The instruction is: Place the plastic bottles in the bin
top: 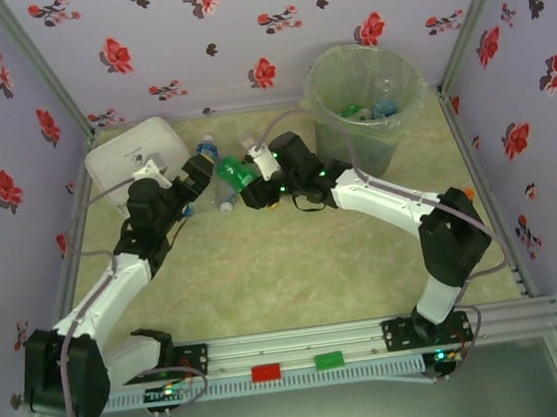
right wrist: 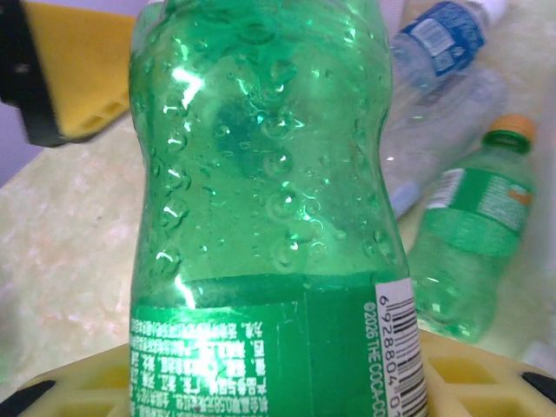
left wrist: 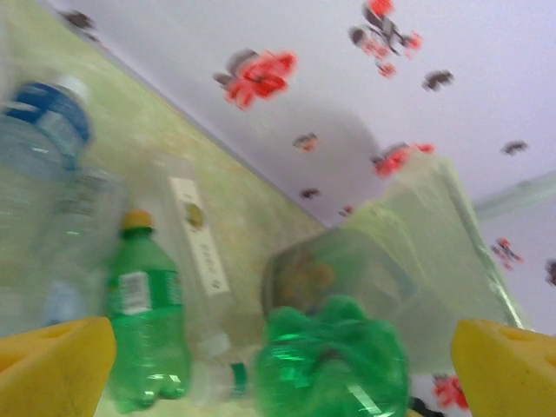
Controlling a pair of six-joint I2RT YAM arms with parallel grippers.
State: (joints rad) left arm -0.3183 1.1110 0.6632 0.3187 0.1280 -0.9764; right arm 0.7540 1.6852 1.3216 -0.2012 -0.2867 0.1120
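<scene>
From above, walls with red flowers stand round a pale green bench (top: 296, 277). The bin (top: 382, 146) stands at the back with a few bottles inside. Well to the left of the bin, the right fingers (top: 251, 178) pinch a green bottle (top: 234, 171). The left fingers (top: 197, 174) sit just past that bottle, on the side away from the bin, spread wide. A white box (top: 117, 161) lies farther from the bin.

In the left wrist view, the two yellow pads (left wrist: 52, 369) are far apart. The green bottle's bumpy bottom (left wrist: 330, 356) pokes in between them. The bin (left wrist: 426, 252) rises behind it. An orange-cap bottle (left wrist: 143, 321) lies on the bench.

In the right wrist view, the green bottle (right wrist: 269, 217) is squeezed between yellow pads (right wrist: 74, 78). It looks bumpy and curved, with drops on it.

It could slip out on the way to the bin, because it is slick. It could bump the open left fingers when it is lifted. It could also hit the tall bin's rim and fall outside.
</scene>
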